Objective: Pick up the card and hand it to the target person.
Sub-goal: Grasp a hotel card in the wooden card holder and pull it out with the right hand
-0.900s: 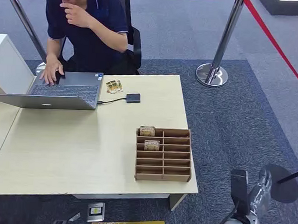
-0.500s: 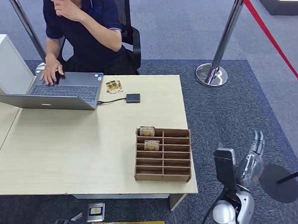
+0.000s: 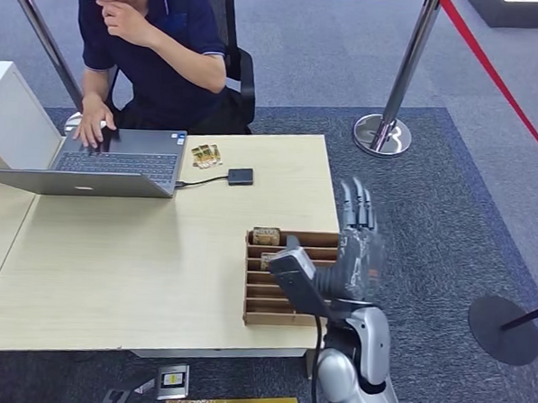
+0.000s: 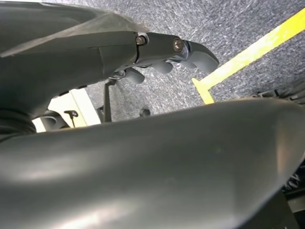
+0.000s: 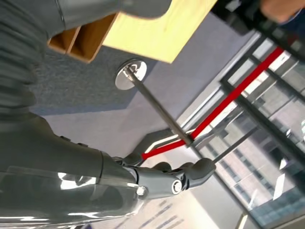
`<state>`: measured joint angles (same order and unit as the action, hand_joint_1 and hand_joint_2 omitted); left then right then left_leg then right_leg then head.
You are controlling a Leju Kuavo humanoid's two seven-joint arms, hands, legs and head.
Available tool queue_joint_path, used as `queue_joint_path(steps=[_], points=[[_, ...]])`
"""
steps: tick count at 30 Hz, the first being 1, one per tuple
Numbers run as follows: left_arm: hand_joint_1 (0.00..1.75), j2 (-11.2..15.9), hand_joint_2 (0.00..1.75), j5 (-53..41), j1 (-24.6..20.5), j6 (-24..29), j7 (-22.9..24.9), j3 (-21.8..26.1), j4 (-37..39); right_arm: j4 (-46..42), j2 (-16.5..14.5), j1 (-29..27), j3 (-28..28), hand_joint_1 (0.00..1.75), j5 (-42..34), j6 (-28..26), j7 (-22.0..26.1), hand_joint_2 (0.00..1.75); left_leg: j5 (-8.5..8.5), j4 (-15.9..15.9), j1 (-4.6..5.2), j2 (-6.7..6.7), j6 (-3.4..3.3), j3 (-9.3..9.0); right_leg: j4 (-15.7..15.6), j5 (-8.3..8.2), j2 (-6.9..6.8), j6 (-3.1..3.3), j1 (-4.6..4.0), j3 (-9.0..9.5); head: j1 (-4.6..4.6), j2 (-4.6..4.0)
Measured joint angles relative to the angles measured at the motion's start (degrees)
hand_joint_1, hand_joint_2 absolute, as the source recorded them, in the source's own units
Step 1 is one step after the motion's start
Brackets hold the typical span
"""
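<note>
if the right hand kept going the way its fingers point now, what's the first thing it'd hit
Probably nothing soon. The right hand is raised above the wooden card rack, fingers pointing up and away over the table edge. The path looks free, though depth is unclear.

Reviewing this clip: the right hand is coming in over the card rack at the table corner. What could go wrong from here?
1. The right hand is open, fingers spread, above the rack; its slots are narrow, so the fingers may jam on the dividers instead of closing on a card.
2. The rack sits at the table corner; a push could shove it toward the edge.
3. The person faces the laptop, so a handover may go unnoticed.
</note>
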<state>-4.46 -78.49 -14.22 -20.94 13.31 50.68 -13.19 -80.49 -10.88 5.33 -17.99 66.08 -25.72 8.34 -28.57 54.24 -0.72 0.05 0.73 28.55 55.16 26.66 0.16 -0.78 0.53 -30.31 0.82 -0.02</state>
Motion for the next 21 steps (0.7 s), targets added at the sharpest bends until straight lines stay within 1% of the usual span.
queue_joint_path(steps=[2,5,7,11,15,21], points=[[0.00,-0.1,0.00,-0.3,-0.2,-0.2,0.2,0.0,0.0,-0.1,0.0,0.5,-2.5,0.59,1.7,2.3,-2.2,1.75,0.00,0.0,0.00,0.00,0.00,0.00,0.0,0.00,0.00,0.00,0.00,0.00,0.00,0.00],[0.00,-0.2,0.00,-0.6,-0.5,-0.6,0.6,0.0,0.0,0.0,0.1,1.2,-5.2,0.76,3.6,6.2,-5.5,1.75,0.00,0.0,0.00,0.00,0.00,0.01,0.0,0.00,0.00,0.00,0.00,0.00,0.01,0.00],[0.00,-0.3,0.00,-0.8,-0.7,-0.7,0.9,0.0,0.0,0.2,0.2,1.6,-6.8,0.84,4.5,8.7,-7.5,1.75,0.00,0.0,0.00,0.00,0.00,0.00,0.0,0.00,0.00,0.00,0.00,0.00,0.00,0.00],[0.00,-0.5,0.00,-1.1,-1.0,-0.9,1.4,0.0,0.0,1.0,0.2,2.1,-8.2,0.90,5.2,11.3,-10.2,1.75,0.00,0.0,0.00,0.00,0.00,0.00,0.0,0.00,0.00,0.00,0.00,0.00,0.00,0.00],[0.00,-0.7,0.00,-1.4,-1.4,-1.0,1.8,0.0,0.0,2.5,0.2,2.9,-8.4,0.95,6.2,11.8,-12.4,1.75,0.00,0.0,0.00,0.00,0.00,0.00,0.0,0.00,0.00,0.00,0.00,0.00,0.00,0.00],[0.00,-0.9,0.00,-1.5,-1.7,-1.1,1.9,-0.1,0.0,5.1,0.2,3.9,-8.4,0.83,8.2,11.3,-14.3,1.75,0.00,0.0,0.00,0.00,0.00,0.00,0.0,0.00,0.00,0.00,0.00,0.00,0.00,0.00]])
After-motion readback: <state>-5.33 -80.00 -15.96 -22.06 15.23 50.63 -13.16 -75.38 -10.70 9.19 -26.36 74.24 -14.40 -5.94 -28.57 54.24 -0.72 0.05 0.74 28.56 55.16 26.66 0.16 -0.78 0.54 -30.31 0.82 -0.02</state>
